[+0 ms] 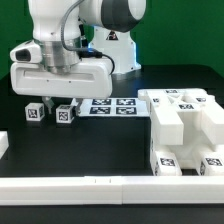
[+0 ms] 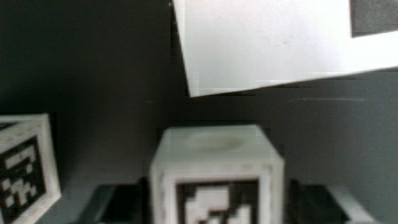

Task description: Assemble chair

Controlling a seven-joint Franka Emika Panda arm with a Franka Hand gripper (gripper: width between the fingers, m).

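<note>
A small white tagged peg (image 1: 65, 113) of the chair stands on the black table right under my gripper (image 1: 64, 104). In the wrist view this peg (image 2: 215, 170) is upright between the two dark fingers (image 2: 118, 200), and they press against its sides. My gripper (image 2: 217, 207) is closed on the peg. A second tagged peg (image 1: 35, 112) stands just to the exterior view's left, and it appears again at the edge of the wrist view (image 2: 22, 168). The large blocky chair parts (image 1: 185, 128) lie grouped at the exterior view's right.
The marker board (image 1: 110, 105) lies flat just behind the pegs and also shows in the wrist view (image 2: 267, 45). A long white rail (image 1: 110, 186) runs along the near table edge. A white piece (image 1: 3, 143) sits at the far left edge.
</note>
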